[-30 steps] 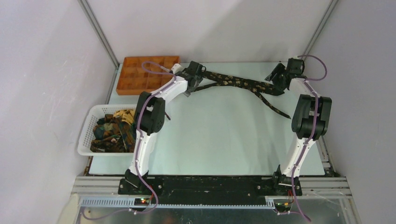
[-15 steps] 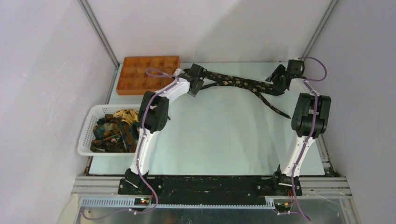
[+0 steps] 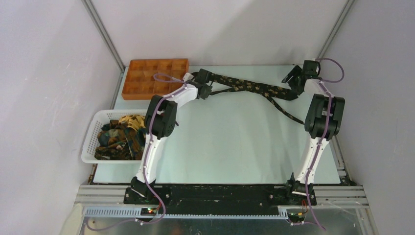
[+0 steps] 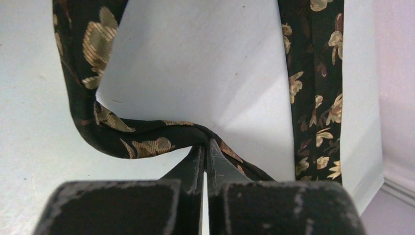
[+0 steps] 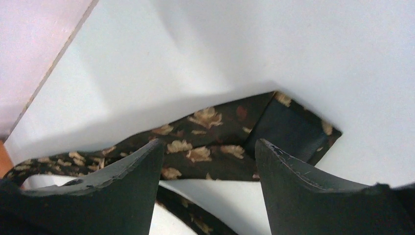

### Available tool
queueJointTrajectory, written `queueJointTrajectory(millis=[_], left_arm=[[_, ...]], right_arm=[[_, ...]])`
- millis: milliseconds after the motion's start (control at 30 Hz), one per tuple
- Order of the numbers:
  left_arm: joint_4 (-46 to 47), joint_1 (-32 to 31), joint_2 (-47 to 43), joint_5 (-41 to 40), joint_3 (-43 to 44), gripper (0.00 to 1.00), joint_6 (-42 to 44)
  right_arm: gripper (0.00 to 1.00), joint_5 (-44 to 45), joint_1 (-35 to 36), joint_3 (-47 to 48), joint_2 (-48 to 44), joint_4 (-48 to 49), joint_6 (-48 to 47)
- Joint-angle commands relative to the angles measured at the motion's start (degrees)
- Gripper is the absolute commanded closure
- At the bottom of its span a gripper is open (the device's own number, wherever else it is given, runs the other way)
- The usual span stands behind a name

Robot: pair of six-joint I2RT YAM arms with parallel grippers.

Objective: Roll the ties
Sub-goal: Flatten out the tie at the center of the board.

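Tie [image 3: 254, 88] — long axis left to right

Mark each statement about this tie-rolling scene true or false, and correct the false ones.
1. The left gripper is shut on the tie. True.
2. The right gripper is clamped on the tie. False: its jaws stand open, with the tie's end showing between them.
3. The orange tray holds rolled ties. False: the compartments that show look empty.
4. The white basket holds printed fabric. True.
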Motion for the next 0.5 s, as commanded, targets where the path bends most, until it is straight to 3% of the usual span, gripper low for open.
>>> queueJointTrajectory(millis=[0,233,467], left_arm=[[0.74,0.09,-4.23,-1.31,-2.31,1.0,4.38],[1.05,-0.42,-6.18,-2.41,-2.89,1.0,8.23],[1.61,-0.65,-7.02,-1.95,-3.62,1.0,8.96]], right_arm=[[0.27,5.74,-0.69,6.44,3.55,-4.45,-0.28],[0.26,11.6,0.59,17.31,9.85,-16.38,-4.75],[0.26,11.9,2.93,24.72,15.14,-24.05,-8.86]])
